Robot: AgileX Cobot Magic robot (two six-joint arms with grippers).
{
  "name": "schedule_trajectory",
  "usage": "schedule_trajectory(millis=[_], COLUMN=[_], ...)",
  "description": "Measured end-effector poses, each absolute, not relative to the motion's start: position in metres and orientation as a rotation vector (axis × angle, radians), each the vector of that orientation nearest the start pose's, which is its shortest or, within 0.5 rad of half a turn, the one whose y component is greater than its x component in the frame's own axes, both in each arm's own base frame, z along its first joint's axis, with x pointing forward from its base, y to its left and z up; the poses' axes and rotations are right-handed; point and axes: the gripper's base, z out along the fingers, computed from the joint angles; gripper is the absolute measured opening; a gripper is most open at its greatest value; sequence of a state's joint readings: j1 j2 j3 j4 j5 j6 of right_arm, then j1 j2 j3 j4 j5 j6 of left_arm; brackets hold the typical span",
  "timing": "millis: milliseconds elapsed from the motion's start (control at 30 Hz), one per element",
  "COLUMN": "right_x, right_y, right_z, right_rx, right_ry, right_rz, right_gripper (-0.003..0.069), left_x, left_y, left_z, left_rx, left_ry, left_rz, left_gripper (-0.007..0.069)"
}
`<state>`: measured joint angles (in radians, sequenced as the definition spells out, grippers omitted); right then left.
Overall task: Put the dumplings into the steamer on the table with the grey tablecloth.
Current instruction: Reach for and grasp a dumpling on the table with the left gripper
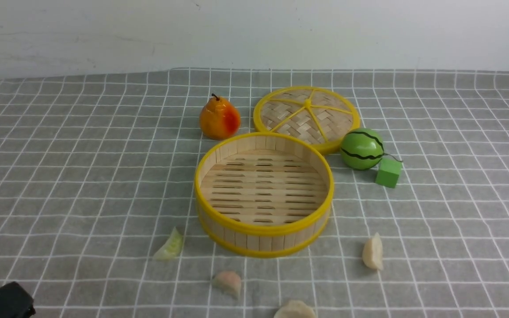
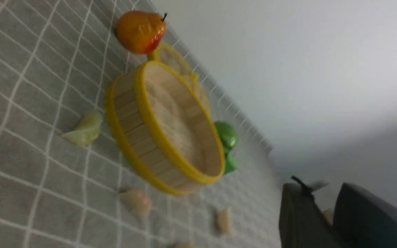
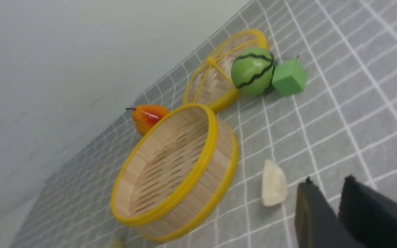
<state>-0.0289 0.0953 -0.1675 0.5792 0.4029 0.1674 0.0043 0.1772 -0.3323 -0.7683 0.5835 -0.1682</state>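
The steamer (image 1: 263,240) stands empty in the middle of the table, which is draped in the grey tablecloth (image 1: 60,176). Several dumplings lie on the cloth in front of it: a pale green one (image 1: 169,245) at the left, a pinkish one (image 1: 228,282), a cream one (image 1: 373,251) at the right, and another cream one (image 1: 294,310) at the frame's lower edge. A black part of my left arm (image 1: 2,302) shows in the lower left corner. My left gripper (image 2: 322,193) hangs above the cloth, narrowly open and holding nothing. My right gripper (image 3: 327,184) is narrowly open and holding nothing, high above the table.
Behind the steamer lie an orange pear (image 1: 219,118) and the flat woven lid (image 1: 306,115). A green watermelon ball (image 1: 362,148) and a green cube (image 1: 388,172) sit to the steamer's right. A white wall closes the table's far edge.
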Motion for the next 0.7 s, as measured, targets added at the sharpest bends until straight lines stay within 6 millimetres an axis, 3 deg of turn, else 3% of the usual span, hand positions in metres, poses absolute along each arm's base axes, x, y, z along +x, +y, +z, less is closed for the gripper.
schedule_trajectory(millis=[100, 133, 200, 233, 267, 367, 500, 567, 700], right_x=[0.073, 0.075, 0.097, 0.099, 0.114, 0.132, 0.160, 0.162, 0.163], right_y=[0.015, 0.015, 0.014, 0.014, 0.015, 0.021, 0.056, 0.063, 0.094], right_z=[0.268, 0.266, 0.288, 0.292, 0.301, 0.306, 0.301, 0.299, 0.284], right_rx=[0.369, 0.364, 0.243, 0.226, 0.144, 0.017, -0.384, -0.455, -0.756], right_ry=[1.832, 1.851, 2.009, 2.025, 2.138, 2.304, 2.538, 2.563, 2.652], right_rz=[0.507, 0.496, 0.379, 0.372, 0.323, 0.321, 0.372, 0.373, 0.351], right_gripper=[-0.0010, -0.0013, -0.0020, -0.0020, -0.0020, -0.0020, -0.0020, -0.0020, -0.0020], left_x=[0.071, 0.075, 0.097, 0.097, 0.110, 0.129, 0.161, 0.165, 0.189], left_y=[-0.035, -0.034, -0.031, -0.030, -0.029, -0.029, -0.050, -0.053, -0.081], left_z=[0.299, 0.299, 0.317, 0.317, 0.319, 0.324, 0.312, 0.309, 0.293], left_rx=[-0.334, -0.327, -0.191, -0.189, -0.129, -0.033, 0.238, 0.259, 0.352], left_ry=[2.062, 2.095, 2.304, 2.306, 2.429, 2.549, 2.707, 2.724, 2.822], left_rz=[-0.748, -0.722, -0.568, -0.557, -0.492, -0.406, -0.277, -0.254, -0.165], left_gripper=[-0.0014, -0.0014, -0.0014, -0.0014, -0.0014, -0.0014, -0.0014, -0.0014, -0.0011])
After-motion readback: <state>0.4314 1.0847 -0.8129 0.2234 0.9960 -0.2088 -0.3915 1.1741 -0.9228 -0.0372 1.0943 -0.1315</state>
